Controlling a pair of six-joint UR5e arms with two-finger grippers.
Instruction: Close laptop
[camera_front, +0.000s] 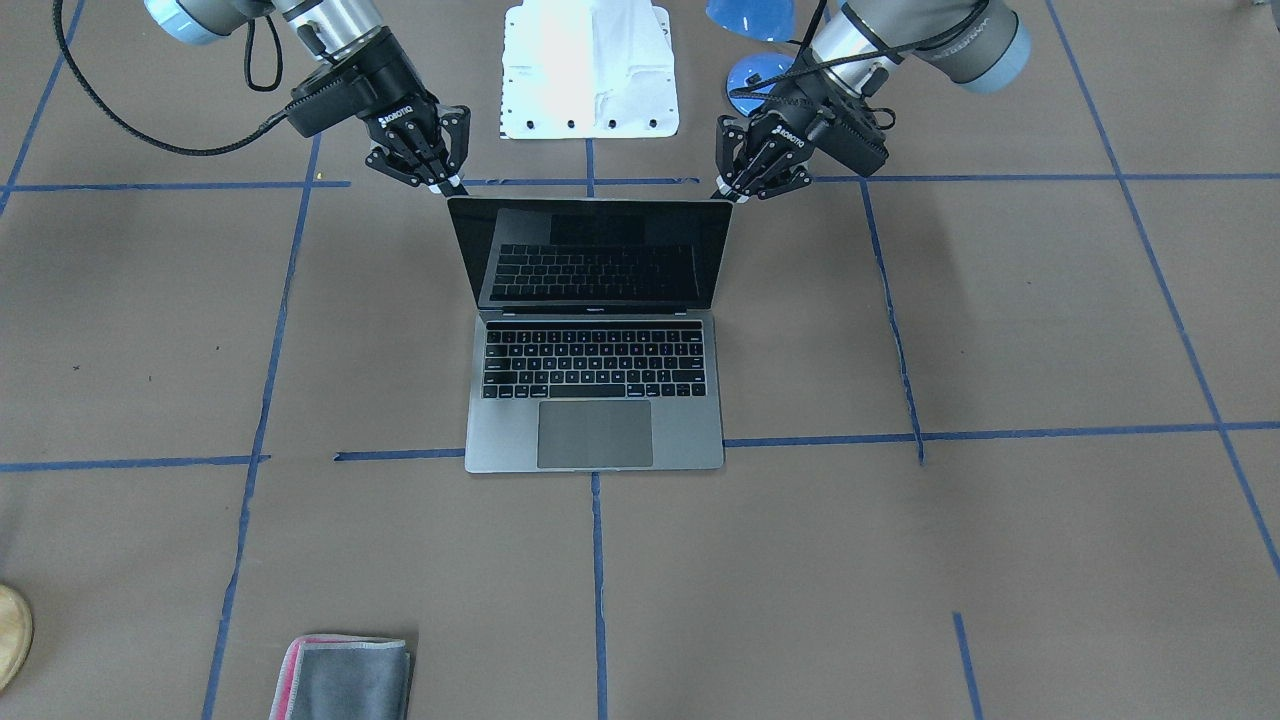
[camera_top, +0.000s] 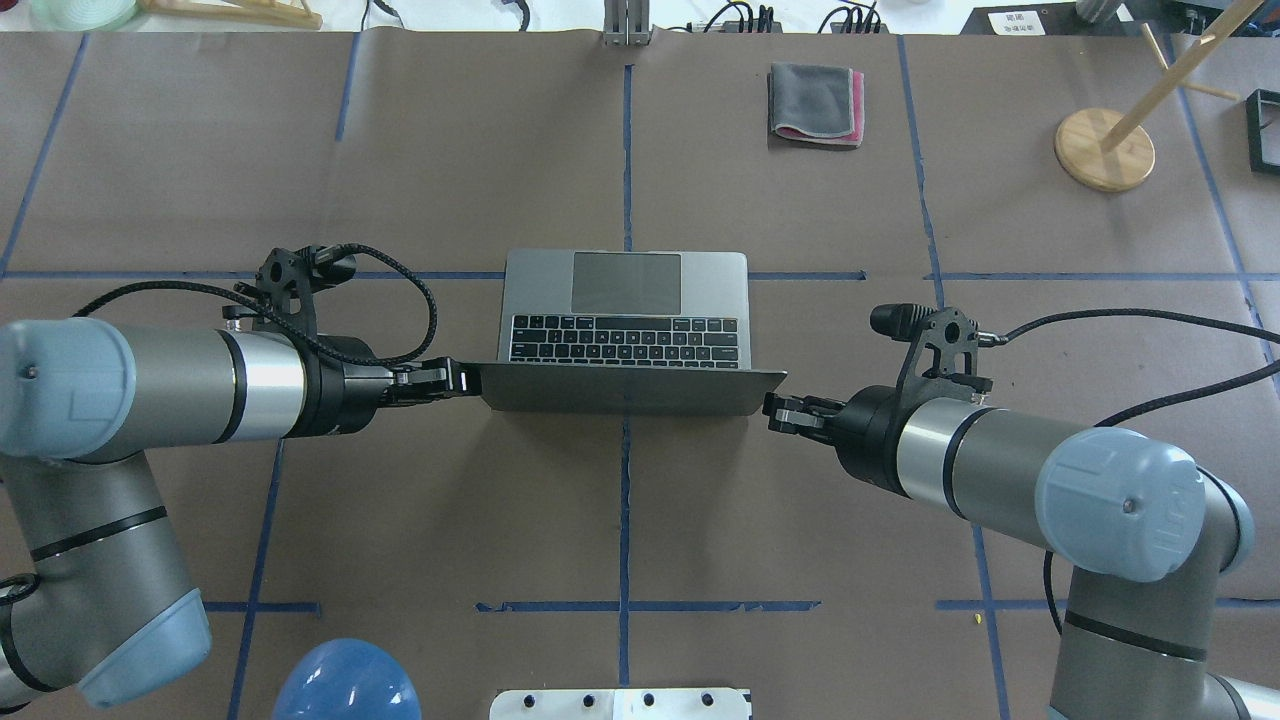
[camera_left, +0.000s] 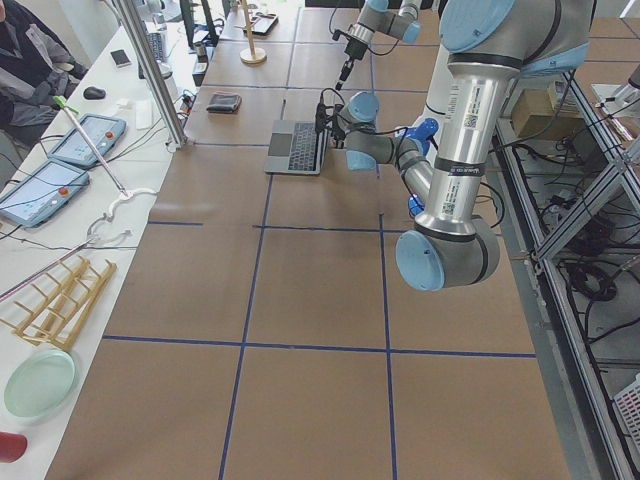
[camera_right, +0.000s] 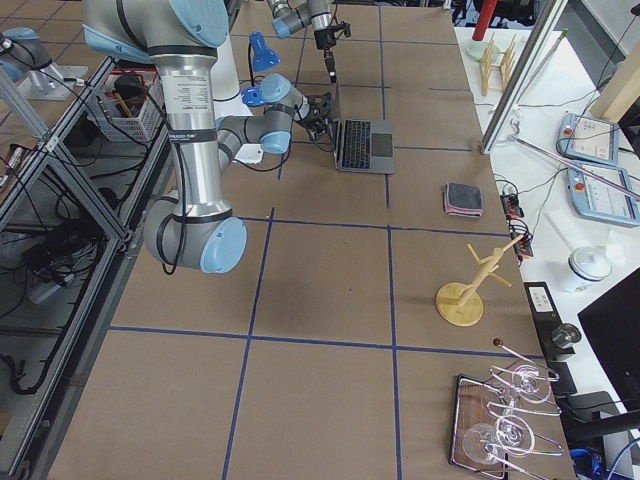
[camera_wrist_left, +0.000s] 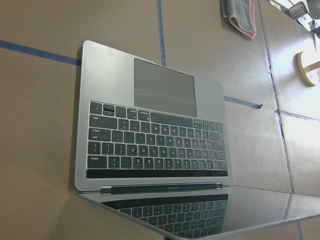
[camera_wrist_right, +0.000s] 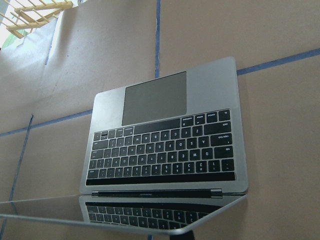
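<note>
The space-grey laptop (camera_front: 594, 440) stands open in the table's middle, its black screen (camera_front: 590, 250) tilted back toward me. It also shows in the overhead view (camera_top: 625, 300) and in both wrist views (camera_wrist_left: 150, 95) (camera_wrist_right: 165, 100). My left gripper (camera_top: 455, 378) is shut, its tips at the lid's top corner on my left; in the front view it (camera_front: 735, 190) is on the right. My right gripper (camera_top: 780, 412) is shut, its tips at the lid's other top corner (camera_front: 445, 185). No fingers show in the wrist views.
A folded grey-and-pink cloth (camera_top: 815, 103) lies at the far side of the table. A wooden stand (camera_top: 1104, 148) is at the far right. A blue object (camera_top: 345, 685) and a white plate (camera_top: 620, 703) sit at the near edge between the arms.
</note>
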